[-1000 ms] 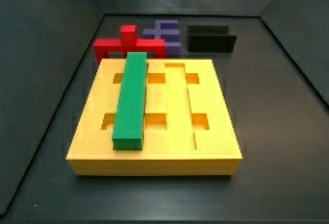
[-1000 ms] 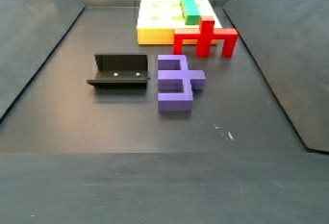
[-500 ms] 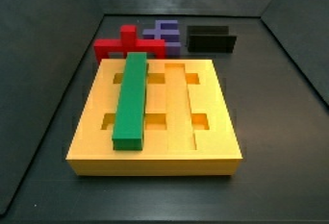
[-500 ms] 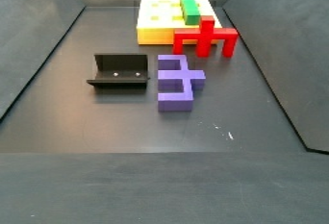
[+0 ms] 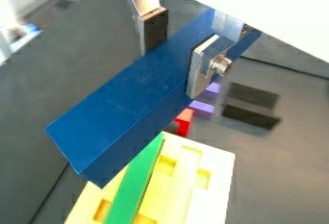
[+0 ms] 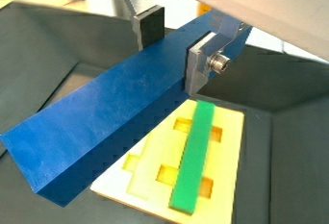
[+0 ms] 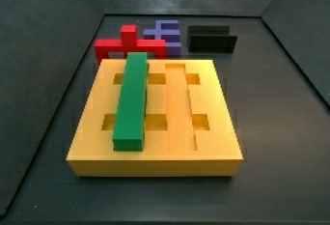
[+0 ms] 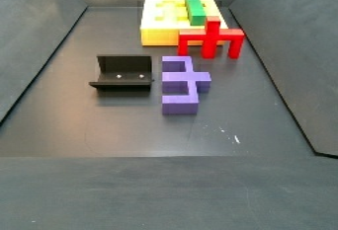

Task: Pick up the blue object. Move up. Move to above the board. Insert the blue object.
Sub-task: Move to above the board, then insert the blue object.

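In both wrist views my gripper [image 5: 178, 50] [image 6: 176, 47] is shut on the blue object [image 5: 129, 112] [image 6: 103, 122], a long deep-blue bar held across the fingers high above the floor. The yellow board [image 5: 206, 185] [image 6: 226, 170] lies below the bar, with a green bar [image 5: 135, 185] [image 6: 195, 165] lying in one of its grooves. Both side views show the board [image 7: 154, 161] [image 8: 161, 22] and the green bar [image 7: 130, 98] [image 8: 197, 5]. Neither the gripper nor the blue object shows in the side views.
A red block [image 7: 126, 43] [image 8: 211, 41] stands against the board's end. A purple stepped block [image 7: 164, 31] [image 8: 183, 84] and the dark fixture [image 7: 211, 39] [image 8: 122, 74] stand on the floor beyond it. Dark walls enclose the floor.
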